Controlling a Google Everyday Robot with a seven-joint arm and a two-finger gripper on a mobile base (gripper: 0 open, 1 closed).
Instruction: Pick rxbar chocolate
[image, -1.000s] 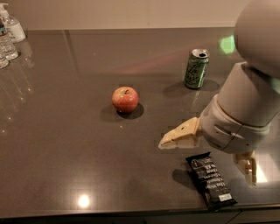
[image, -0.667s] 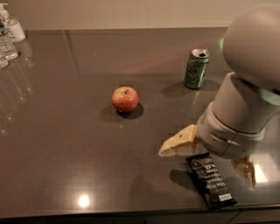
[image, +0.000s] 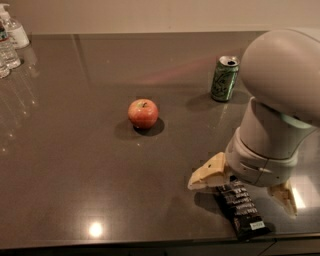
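Straddling glossy black rxbar chocolate (image: 247, 215), gripper (image: 241, 200), tan wedge fingers (image: 207, 175) spread wide, dark reflective table (image: 75, 160)

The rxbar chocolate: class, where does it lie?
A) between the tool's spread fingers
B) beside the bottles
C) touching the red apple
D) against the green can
A: the tool, low at front right, has its open fingers on either side of the rxbar chocolate; apple and can sit well away.

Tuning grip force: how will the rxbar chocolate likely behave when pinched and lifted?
The rxbar chocolate lies flat, so it shouldn't roll. Its glossy wrapper may slip. It looks thin, probably light. The end effector, open, straddles it near the front edge of the table.
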